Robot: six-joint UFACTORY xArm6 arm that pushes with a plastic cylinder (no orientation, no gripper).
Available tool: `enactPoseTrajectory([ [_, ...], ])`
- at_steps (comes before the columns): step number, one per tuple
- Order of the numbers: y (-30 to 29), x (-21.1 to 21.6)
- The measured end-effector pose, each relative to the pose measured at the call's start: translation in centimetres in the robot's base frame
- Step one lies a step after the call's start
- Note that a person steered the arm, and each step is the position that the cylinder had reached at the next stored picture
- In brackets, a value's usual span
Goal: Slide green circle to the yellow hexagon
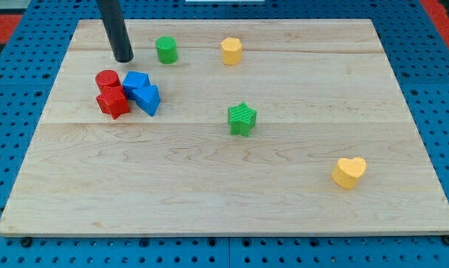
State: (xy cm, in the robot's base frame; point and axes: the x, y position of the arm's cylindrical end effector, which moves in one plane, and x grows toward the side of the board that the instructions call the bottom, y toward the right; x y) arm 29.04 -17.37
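A pale wooden counter [209, 186] sits on blue pegboard. Farther back, the green circle block [166, 50] stands left of the yellow hexagon block [231, 50], apart. My tip [123, 58], clawless, holding nothing, moves just left of the circle.

Dark rod nearly upright, leaning slightly, my tip [123, 58] moving near the view's top left

My rod [114, 30] cut off by the view's top, rear blue block [134, 80] partly hidden, its shape unclear to me
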Motion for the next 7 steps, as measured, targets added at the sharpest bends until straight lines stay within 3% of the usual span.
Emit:
enactPoseTrajectory([
  [2, 5.8, -2.2],
  [4, 6.9, -5.3],
  [5, 8.7, -3.7],
  [7, 4.5, -1.3],
])
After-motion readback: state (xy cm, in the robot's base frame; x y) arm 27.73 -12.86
